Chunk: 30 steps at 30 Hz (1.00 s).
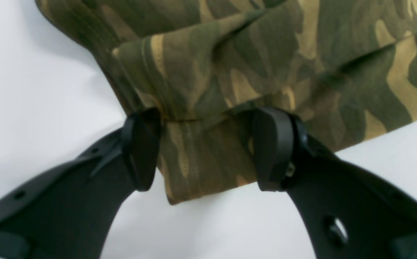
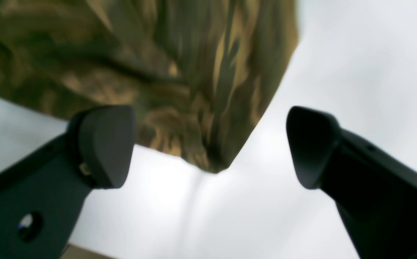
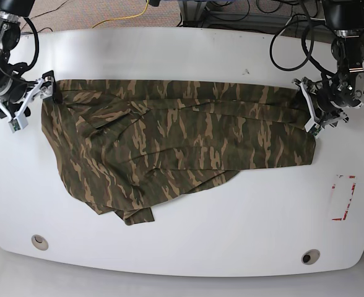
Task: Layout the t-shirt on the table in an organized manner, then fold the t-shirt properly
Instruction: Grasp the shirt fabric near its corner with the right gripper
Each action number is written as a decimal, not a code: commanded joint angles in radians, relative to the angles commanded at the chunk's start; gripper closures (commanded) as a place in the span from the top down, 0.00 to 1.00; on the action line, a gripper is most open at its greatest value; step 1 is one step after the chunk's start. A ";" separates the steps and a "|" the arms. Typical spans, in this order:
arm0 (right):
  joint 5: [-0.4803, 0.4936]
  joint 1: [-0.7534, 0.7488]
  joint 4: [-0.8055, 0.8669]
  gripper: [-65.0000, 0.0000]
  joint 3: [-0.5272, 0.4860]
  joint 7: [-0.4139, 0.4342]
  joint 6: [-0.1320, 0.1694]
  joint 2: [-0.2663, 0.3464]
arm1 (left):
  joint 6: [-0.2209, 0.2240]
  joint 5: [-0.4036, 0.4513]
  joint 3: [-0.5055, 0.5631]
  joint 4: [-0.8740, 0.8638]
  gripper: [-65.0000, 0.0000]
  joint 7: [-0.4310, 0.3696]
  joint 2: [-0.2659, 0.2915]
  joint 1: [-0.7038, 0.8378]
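The left gripper (image 1: 208, 151) sits partly open at a shirt (image 3: 182, 148) corner; the right gripper (image 2: 212, 147) gapes by another, over the table (image 3: 231, 229).

A soft camouflage t-shirt (image 3: 182, 145) in dark green, brown and tan is lying stretched sideways across the large white glossy table (image 3: 188, 55). The black left gripper (image 3: 310, 111) is sitting at the cloth's right edge, and the black right gripper (image 3: 36, 99) is sitting at its left edge. A red tape outline (image 3: 343, 198) is showing near the table's right side, well apart from the shirt.
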 joint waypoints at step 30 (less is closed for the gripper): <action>-0.273 0.307 -0.282 0.81 -0.160 0.031 0.000 -0.222 | 0.000 0.000 0.000 0.005 0.58 0.000 0.000 0.002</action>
